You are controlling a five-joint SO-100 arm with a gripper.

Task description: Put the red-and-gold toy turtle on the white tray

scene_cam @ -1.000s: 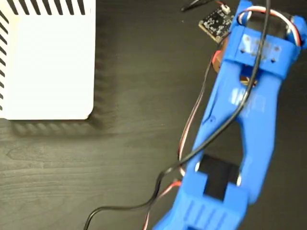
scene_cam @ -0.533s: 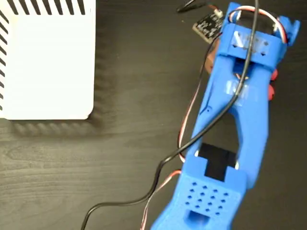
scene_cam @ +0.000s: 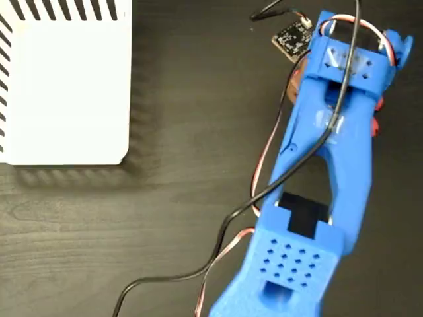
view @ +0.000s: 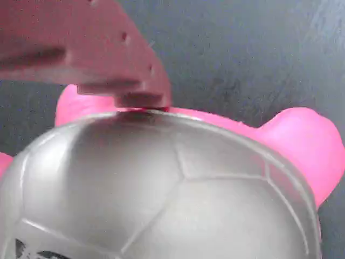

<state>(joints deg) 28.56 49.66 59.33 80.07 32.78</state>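
The turtle (view: 178,183) fills most of the wrist view: a domed shell with raised seams, grey-silver in this light, ringed by a bright pink body, with one rounded foot or head sticking out at the right and another pink lump behind at the upper left. A dark scrap of sticker shows at the bottom left edge of the shell. One finger (view: 102,54) of the hand comes in from the upper left, and its tip meets the top rim of the shell. No second finger shows, so I cannot tell whether the hand is closed on the turtle or only touching it.

In the fixed view the turtle (scene_cam: 377,125) is almost wholly hidden under the blue arm (scene_cam: 330,152); only small red bits peek out at the arm's right edge, in the upper right of the picture. It lies on the dark wood-grain counter (scene_cam: 185,198). The hand itself is covered by the arm's wrist there.

A small black circuit board (scene_cam: 291,38) hangs beside the wrist, and black and red-white cables (scene_cam: 218,257) trail down along the arm to the bottom edge.

The tray (scene_cam: 66,86) sits in the upper left corner, white with black stripes along its top and left edges, well apart from the turtle.
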